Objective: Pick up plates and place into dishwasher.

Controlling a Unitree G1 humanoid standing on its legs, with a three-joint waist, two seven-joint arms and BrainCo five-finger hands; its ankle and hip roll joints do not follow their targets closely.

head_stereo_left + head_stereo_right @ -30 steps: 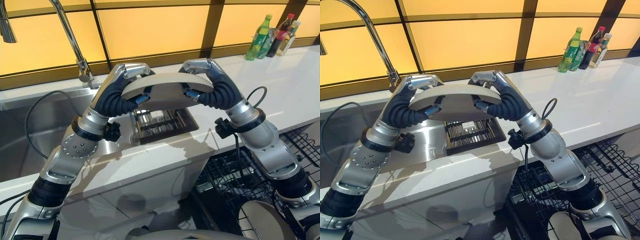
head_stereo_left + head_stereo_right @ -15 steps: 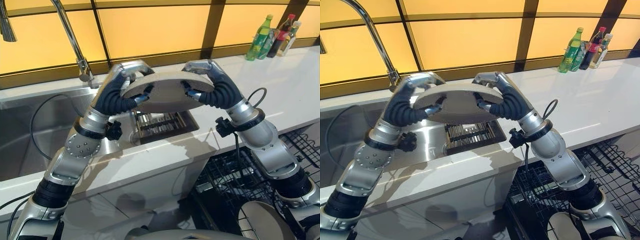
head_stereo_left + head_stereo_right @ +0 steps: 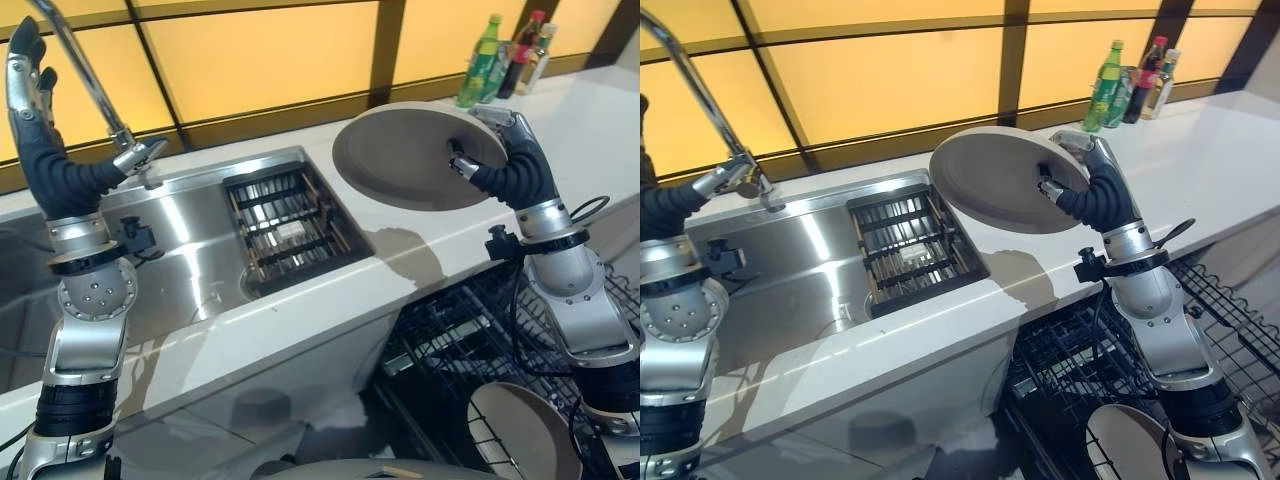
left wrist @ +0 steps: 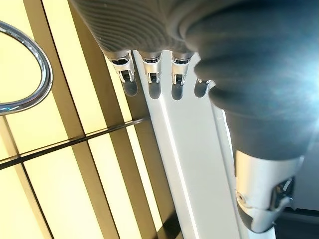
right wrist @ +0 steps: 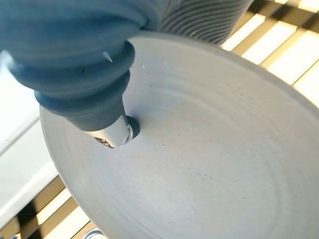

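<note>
A round grey plate hangs tilted above the white counter, just right of the sink. My right hand is shut on its right rim, thumb pressed on the plate's face and fingers behind the rim. My left hand is raised at the far left beside the faucet, its fingers straight and holding nothing. Below the counter at the lower right, the black wire dishwasher rack is pulled out, with another grey plate standing in it.
The steel sink holds a dark slatted drain rack. A tall curved faucet rises at its back left. Several bottles stand at the counter's far right, against the amber window panels.
My left hand has let go of the plate and swung up to the left by the faucet. My right hand alone carried the plate rightward, clear of the sink. The camera has also turned.
</note>
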